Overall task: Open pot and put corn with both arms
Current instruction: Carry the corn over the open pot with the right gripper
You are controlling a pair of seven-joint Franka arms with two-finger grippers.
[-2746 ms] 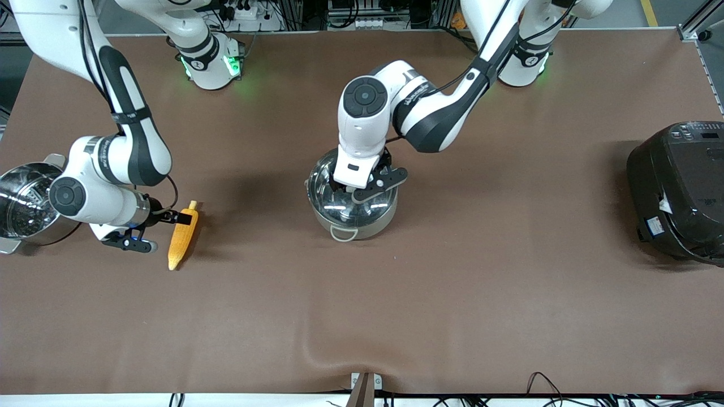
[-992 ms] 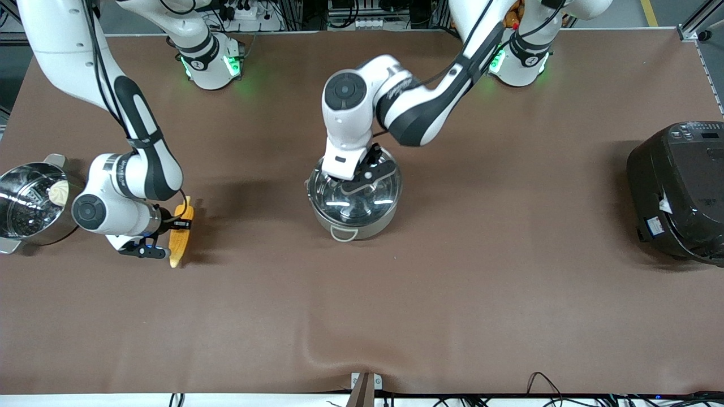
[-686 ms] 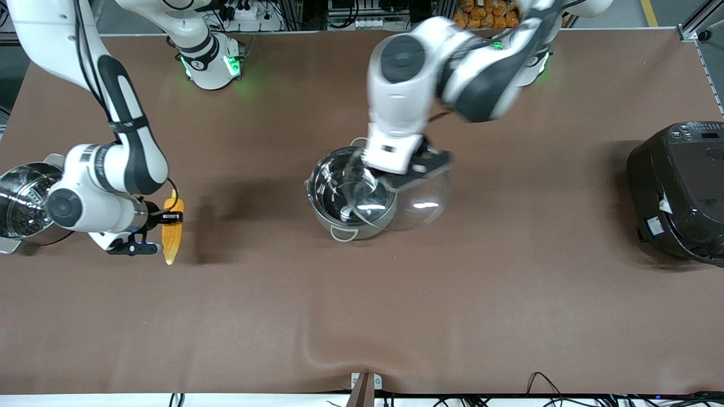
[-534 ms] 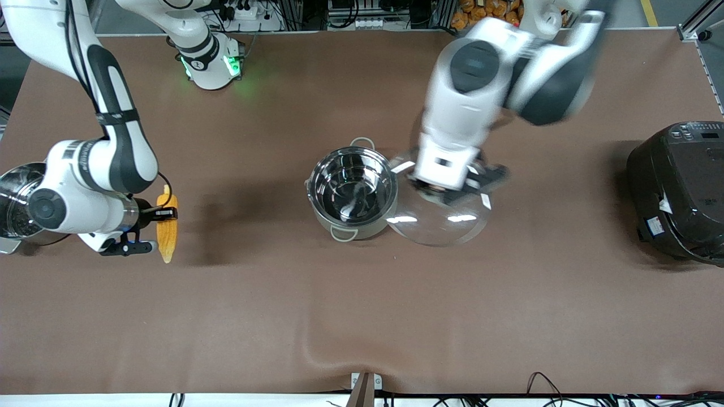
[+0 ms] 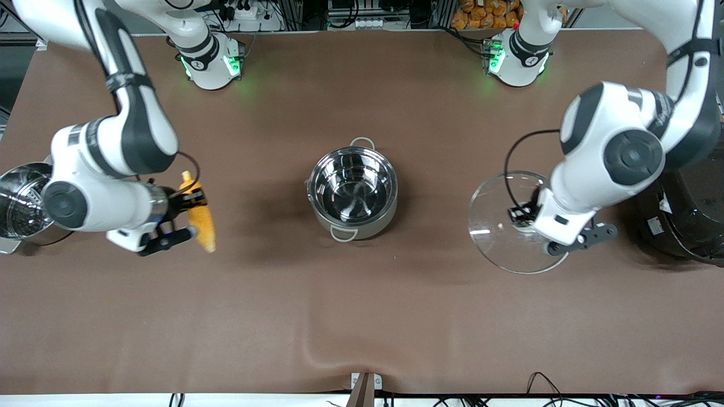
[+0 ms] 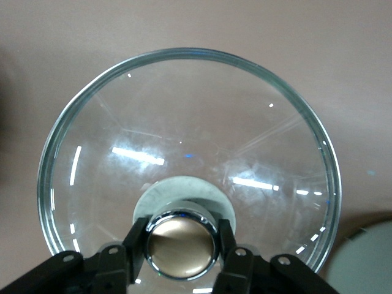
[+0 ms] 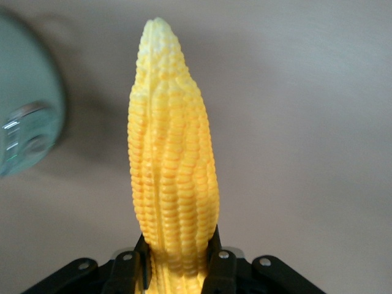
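Observation:
The steel pot point(image 5: 353, 192) stands open and empty at the table's middle. My left gripper point(image 5: 523, 221) is shut on the shiny metal knob point(image 6: 180, 246) of the glass lid point(image 5: 498, 237). It holds the lid level over the table between the pot and the rice cooker. Its fingers point(image 6: 136, 242) press the knob on both sides, and the lid's glass point(image 6: 184, 141) fills the left wrist view. My right gripper point(image 5: 189, 213) is shut on the corn point(image 5: 201, 220) near its stub end, over the table between the steamer pot and the pot. The right wrist view shows the corn point(image 7: 171, 165) with its tip pointing away.
A steel pot with a steamer insert point(image 5: 20, 203) stands at the right arm's end of the table. A big black rice cooker point(image 5: 687, 198) stands at the left arm's end, close to the held lid. The brown table cover has a wrinkle point(image 5: 319, 339) near the front edge.
My left gripper lifted the lid off the pot and carried it toward the rice cooker. My right gripper raised the corn off the table and shifted it a little toward the pot.

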